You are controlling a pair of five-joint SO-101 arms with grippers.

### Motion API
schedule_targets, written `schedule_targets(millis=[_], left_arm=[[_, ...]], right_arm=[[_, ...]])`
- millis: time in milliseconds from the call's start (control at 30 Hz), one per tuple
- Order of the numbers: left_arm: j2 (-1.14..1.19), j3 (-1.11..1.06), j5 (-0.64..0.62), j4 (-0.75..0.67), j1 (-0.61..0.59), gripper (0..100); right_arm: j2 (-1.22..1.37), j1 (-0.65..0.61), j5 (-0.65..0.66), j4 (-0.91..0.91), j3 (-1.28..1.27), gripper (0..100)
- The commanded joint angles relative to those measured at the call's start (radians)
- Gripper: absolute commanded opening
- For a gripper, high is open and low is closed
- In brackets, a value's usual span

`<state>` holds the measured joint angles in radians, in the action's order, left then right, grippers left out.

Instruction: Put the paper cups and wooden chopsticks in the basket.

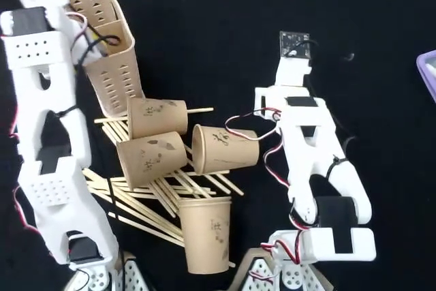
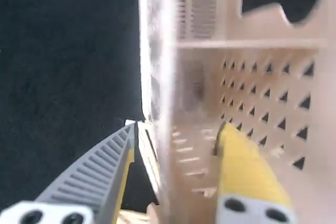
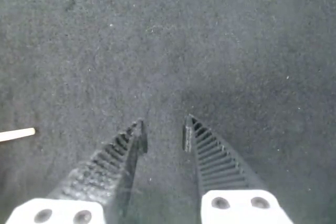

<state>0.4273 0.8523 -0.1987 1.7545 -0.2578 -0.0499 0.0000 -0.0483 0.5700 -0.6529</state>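
The tan plastic basket (image 1: 112, 52) stands tilted at the back left of the black table. My left gripper (image 2: 178, 127) is closing on its wall (image 2: 252, 77), with the yellow finger inside and the grey finger outside. Several paper cups lie on their sides in the middle: one (image 1: 157, 116) near the basket, one (image 1: 151, 157) below it, one (image 1: 225, 148) to the right. Another cup (image 1: 206, 235) lies on its side at the front. Wooden chopsticks (image 1: 146, 199) are scattered under and around the cups. My right gripper (image 3: 163, 129) hangs open over bare cloth, with a chopstick tip (image 3: 16, 135) off to one side.
The right arm (image 1: 300, 110) stands just right of the cup pile. A purple container's edge (image 1: 428, 69) shows at the far right. Black cloth covers the whole table, with open room at the back middle and right.
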Motion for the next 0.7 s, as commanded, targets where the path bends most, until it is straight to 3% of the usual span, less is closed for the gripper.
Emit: schedule_targets(millis=[0,33,333,467,567,667], left_arm=[[-0.017,-0.002,0.259,0.002,0.071,9],[-0.017,-0.002,0.304,-0.008,0.088,3],[-0.026,-0.004,0.353,-0.164,0.142,3],[-0.026,-0.004,0.344,-0.172,0.133,13],[-0.028,0.010,0.270,-0.127,0.101,22],[-0.026,0.084,0.230,-0.083,0.061,22]], right_arm=[[-0.004,-0.018,-0.009,-0.023,0.007,12.8],[-0.004,-0.018,-0.009,-0.023,0.007,12.8],[-0.004,-0.018,-0.009,-0.023,0.005,12.8],[-0.004,-0.018,-0.009,-0.023,0.007,12.8],[-0.004,-0.018,-0.008,-0.023,0.007,12.8],[-0.004,-0.018,-0.008,-0.023,0.007,12.8]])
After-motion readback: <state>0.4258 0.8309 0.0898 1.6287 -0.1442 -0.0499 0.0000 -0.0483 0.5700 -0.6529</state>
